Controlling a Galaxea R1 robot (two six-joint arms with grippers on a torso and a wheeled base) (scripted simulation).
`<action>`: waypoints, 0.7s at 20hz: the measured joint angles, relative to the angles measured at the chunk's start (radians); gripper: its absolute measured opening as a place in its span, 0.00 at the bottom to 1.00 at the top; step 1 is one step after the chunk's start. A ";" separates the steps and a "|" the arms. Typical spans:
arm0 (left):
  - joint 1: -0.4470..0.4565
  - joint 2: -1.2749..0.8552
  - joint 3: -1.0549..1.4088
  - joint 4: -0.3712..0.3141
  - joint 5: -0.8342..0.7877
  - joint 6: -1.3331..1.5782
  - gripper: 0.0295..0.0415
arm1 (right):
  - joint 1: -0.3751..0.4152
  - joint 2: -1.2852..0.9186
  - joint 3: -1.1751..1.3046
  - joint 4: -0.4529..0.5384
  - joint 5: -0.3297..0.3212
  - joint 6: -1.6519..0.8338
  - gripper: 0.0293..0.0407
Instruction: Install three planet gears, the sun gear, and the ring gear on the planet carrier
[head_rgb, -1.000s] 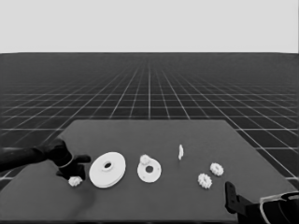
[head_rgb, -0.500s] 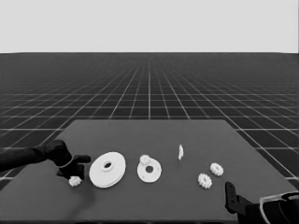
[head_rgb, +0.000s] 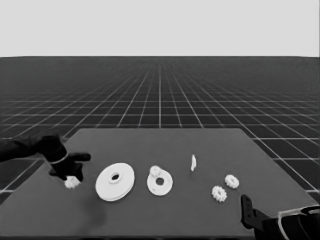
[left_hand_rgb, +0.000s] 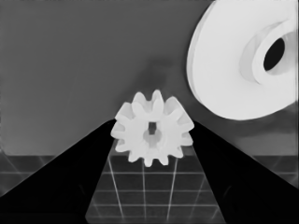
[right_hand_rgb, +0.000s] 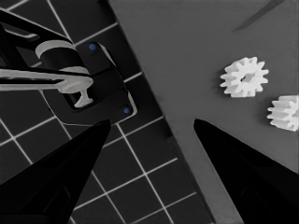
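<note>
My left gripper (head_rgb: 70, 174) hovers over the table's left end, shut on a planet gear (head_rgb: 73, 182). In the left wrist view that gear (left_hand_rgb: 153, 134) sits pinched between the two fingertips. The ring gear, the larger round part (head_rgb: 115, 181), lies just right of it and shows in the left wrist view too (left_hand_rgb: 243, 60). Further right lies the planet carrier, the smaller round part (head_rgb: 161, 185), with one gear (head_rgb: 156, 171) on its far rim. Two more gears (head_rgb: 231, 181) (head_rgb: 218, 193) lie to the right. My right gripper (right_hand_rgb: 152, 123) waits open at the near right corner.
A thin white piece (head_rgb: 193, 162) stands between the smaller round part and the two right-hand gears. Those gears (right_hand_rgb: 244, 77) (right_hand_rgb: 285, 113) lie near the table's right corner. Dark machinery (right_hand_rgb: 84, 84) with small blue lights hangs past the table edge.
My left gripper has shifted left and slightly away from the larger round part, and the small gear has moved with it. The right arm has stayed still.
</note>
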 joint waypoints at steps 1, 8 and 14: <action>-0.001 0.000 0.000 -0.001 0.001 0.000 0.14 | 0.000 0.000 0.000 0.000 0.000 0.000 0.81; -0.007 0.844 -0.118 0.045 0.137 -0.718 0.14 | 0.000 0.000 0.000 0.000 0.000 0.000 0.81; 0.107 0.901 -0.239 0.156 0.118 -0.658 0.14 | 0.000 0.000 0.000 0.000 0.000 0.000 0.81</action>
